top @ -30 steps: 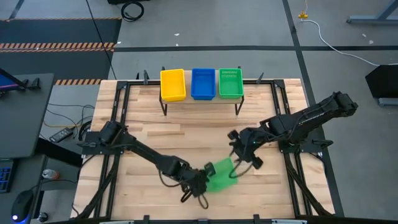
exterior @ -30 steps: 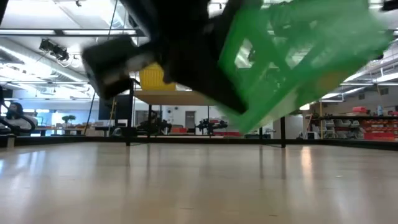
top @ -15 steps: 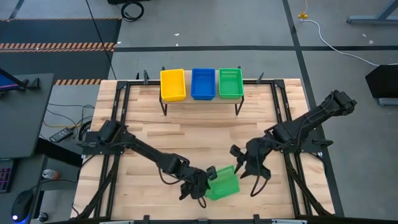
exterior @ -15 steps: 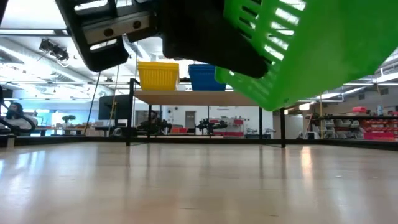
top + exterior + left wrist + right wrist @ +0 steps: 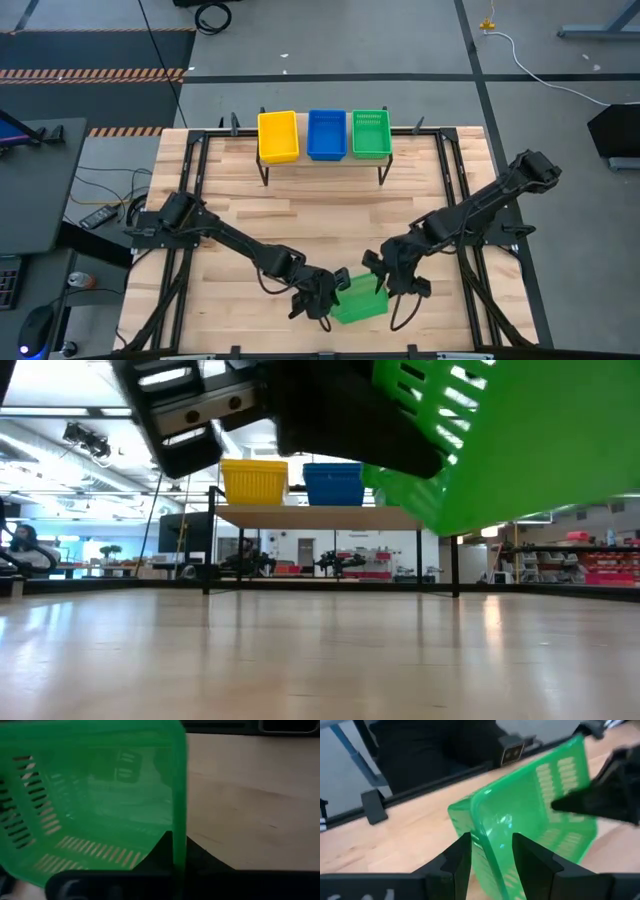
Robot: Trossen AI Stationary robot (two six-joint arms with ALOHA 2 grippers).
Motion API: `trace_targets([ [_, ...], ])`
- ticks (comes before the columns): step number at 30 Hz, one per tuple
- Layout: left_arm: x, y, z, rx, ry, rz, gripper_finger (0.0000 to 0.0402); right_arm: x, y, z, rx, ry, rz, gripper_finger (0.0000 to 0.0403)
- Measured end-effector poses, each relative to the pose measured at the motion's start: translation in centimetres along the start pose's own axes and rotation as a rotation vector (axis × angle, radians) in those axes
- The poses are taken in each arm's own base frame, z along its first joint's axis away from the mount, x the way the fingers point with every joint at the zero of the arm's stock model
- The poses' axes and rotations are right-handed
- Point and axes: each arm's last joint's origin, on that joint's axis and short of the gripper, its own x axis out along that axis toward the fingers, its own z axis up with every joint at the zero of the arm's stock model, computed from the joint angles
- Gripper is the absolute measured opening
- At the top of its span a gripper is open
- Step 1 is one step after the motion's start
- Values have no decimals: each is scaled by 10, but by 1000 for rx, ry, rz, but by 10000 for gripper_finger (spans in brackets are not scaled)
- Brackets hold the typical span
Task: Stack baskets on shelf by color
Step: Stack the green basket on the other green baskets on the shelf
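Observation:
A green mesh basket (image 5: 360, 302) (image 5: 520, 440) hangs in the air near the table's near edge, tilted. My left gripper (image 5: 322, 298) is shut on its left side. My right gripper (image 5: 379, 280) (image 5: 491, 855) is open at the basket's far right end, one finger on each side of the rim (image 5: 482, 827). On the shelf (image 5: 320, 517) at the far edge, a yellow basket (image 5: 278, 136), a blue basket (image 5: 326, 134) and a green basket (image 5: 370, 133) stand side by side on their bases. My left gripper holds the green basket by a side wall just below the rim (image 5: 179, 827), one finger inside and one finger (image 5: 202, 860) outside. It comes from the table's left. The basket is lifted clear of the table and tilted. My right gripper straddles the rim; I cannot tell whether it touches.
The slatted wooden tabletop (image 5: 300, 220) lies bare between the shelf and the arms. Black frame rails (image 5: 455, 190) run along its sides. The room beyond the table shows in the low view.
My right gripper has moved toward the near edge and down onto the held basket's far right end. My left gripper has carried the basket a little toward the near edge, and the basket has turned about and now sits less steeply tilted.

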Motion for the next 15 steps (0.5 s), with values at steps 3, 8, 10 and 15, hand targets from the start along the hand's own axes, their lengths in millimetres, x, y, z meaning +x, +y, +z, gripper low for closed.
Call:
trace_targets([
  [3,0,-2,-1,-9,13,-18,4,7,-1,-4,13,26,12,142],
  [8,-2,-1,-1,-25,18,-18,8,5,-1,-3,18,23,9,95],
  [10,-3,-1,0,-34,18,-15,12,5,-1,-2,13,9,3,65],
  [15,-3,1,-2,-52,102,59,33,6,-1,-2,3,2,21,13],
])
